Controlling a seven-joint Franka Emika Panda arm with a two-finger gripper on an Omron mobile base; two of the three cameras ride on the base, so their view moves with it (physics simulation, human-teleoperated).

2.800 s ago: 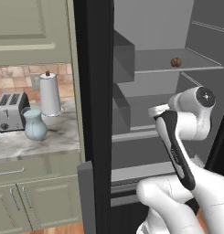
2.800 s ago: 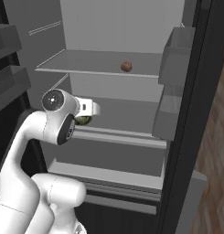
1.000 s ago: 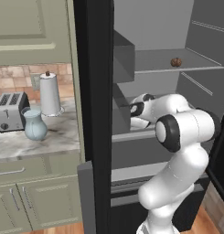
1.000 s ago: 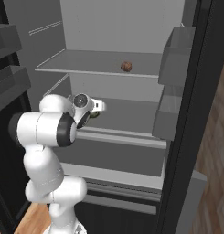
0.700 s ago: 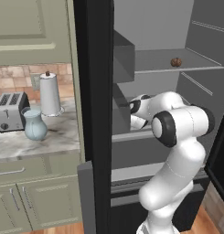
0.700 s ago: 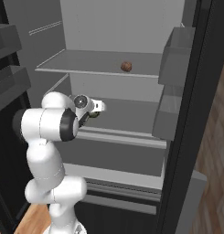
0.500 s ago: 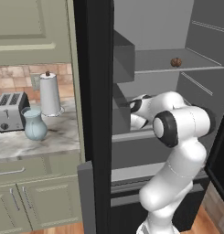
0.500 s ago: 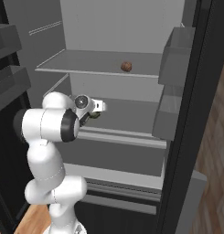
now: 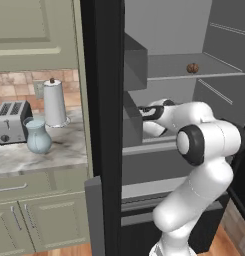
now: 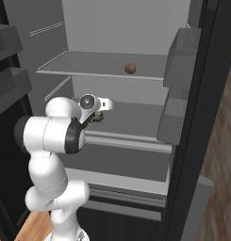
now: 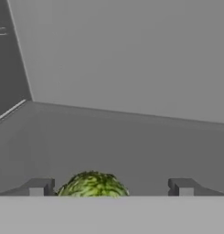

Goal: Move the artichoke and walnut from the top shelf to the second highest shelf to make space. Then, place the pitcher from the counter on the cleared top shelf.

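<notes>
**Hand view: artichoke not yet picked up, walnut and pitcher to go**

Hand view: the claw (image 11: 111, 188) stands with its two tips wide apart, clamped on nothing. The artichoke (image 11: 93, 184) sits between them on the grey floor of the second highest shelf (image 11: 131, 141), nearer the left tip and touching neither as far as can be told.

Left base view: the arm reaches into the open fridge at the level of that shelf. The walnut (image 9: 193, 68) lies on the top shelf (image 9: 214, 75), toward its right. The pitcher (image 9: 38, 135) stands on the worktop (image 9: 59, 150), left of the fridge, just beside a toaster (image 9: 11, 121) and a paper-towel roll (image 9: 55, 102).

Right base view: the artichoke (image 10: 98, 116) shows as a green patch just past the hand, on the lower shelf near its left side. The walnut (image 10: 130, 68) rests alone above it.

Judged from this, the first of three moves is not yet done. The walnut is not yet brought down, and only then can the pitcher go up.
</notes>
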